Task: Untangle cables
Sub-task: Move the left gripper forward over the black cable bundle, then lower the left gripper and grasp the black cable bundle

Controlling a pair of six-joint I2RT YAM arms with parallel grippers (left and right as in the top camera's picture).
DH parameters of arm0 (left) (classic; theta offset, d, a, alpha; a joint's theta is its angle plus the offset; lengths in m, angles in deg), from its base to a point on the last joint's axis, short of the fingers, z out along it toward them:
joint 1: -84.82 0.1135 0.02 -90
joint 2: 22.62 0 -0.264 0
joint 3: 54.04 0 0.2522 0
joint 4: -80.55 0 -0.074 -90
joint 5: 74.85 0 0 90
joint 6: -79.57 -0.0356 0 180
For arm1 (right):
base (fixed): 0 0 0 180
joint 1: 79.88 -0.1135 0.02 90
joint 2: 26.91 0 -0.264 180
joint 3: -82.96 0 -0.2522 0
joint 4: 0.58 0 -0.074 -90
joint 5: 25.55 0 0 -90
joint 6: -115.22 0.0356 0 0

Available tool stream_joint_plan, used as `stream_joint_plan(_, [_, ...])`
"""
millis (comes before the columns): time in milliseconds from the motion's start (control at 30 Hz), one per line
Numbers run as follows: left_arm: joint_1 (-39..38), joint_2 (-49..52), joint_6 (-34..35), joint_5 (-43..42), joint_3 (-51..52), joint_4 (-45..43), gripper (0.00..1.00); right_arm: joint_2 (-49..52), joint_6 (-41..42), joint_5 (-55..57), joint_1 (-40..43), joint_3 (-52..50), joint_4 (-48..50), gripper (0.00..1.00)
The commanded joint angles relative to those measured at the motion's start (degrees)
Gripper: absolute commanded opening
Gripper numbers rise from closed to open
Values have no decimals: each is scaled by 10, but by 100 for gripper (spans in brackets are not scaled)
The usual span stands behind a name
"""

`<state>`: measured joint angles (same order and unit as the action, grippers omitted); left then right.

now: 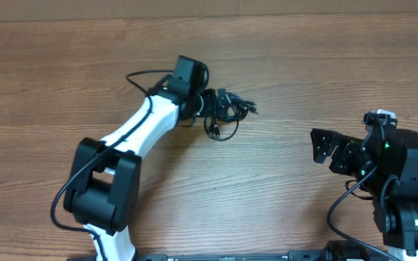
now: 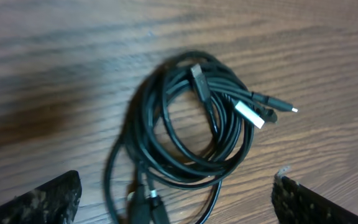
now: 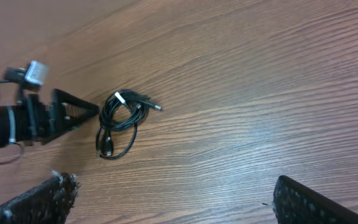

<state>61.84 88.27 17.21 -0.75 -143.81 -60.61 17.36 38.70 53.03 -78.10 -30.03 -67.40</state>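
We are seeing the cables (image 1: 232,107) lying coiled together in the overhead view's upper middle on the desk (image 1: 281,203), the left end effector (image 2: 177,180) and right end effector (image 3: 174,182) gaping empty, so we are judging nothing untangled yet.

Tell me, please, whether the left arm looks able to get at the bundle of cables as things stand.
Probably yes. The left gripper hovers right at the cables, its fingers spread wide with the coil just ahead, and nothing lies over them on the table. The right gripper sits far off.
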Motion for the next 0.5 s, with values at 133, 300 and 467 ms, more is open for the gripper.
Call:
stream_joint_plan(133, [-19, 37, 16, 63, -12, -1, 93, -3, 1, -7, -3, 18, 17, 100])
stream_joint_plan(300, [-19, 54, 16, 62, -12, -33, 83, -2, 1, -7, -3, 18, 17, 100])
stream_joint_plan(467, [-25, 61, 16, 68, -12, -57, 78, -2, 1, -7, -3, 18, 17, 100])
